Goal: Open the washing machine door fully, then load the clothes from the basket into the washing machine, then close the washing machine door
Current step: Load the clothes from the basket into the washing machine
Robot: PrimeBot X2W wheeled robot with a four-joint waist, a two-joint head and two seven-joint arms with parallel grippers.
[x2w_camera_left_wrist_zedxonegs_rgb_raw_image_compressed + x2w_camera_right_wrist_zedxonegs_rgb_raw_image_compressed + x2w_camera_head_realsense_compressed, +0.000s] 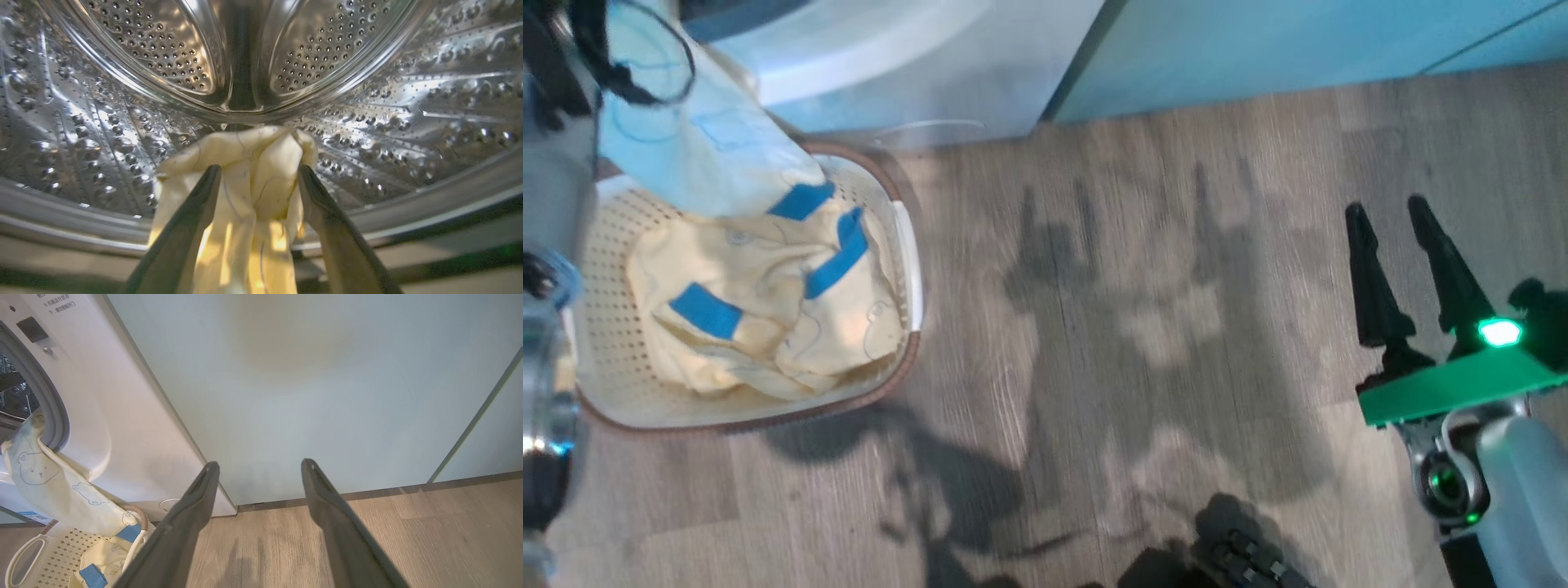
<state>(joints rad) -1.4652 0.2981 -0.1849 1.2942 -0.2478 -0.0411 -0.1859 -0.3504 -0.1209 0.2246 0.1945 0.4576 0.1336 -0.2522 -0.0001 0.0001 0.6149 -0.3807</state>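
Left gripper (259, 168) spread; clothes (253, 149) at washing machine (102, 134) mouth.

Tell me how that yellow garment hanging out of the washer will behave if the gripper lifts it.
Probably floppy: the garment sags from the drum rim down into the basket. Likely light: it is thin cloth, bunched in folds inside the open left gripper. It may slip back out, since much of it hangs outside the drum.

Clothes (53, 486) hang across the lower washing machine (122, 428) mouth into the basket (908, 269), obstructing entry. Floor (1143, 245) right of the basket lies clear up to the cabinet (306, 396) front.
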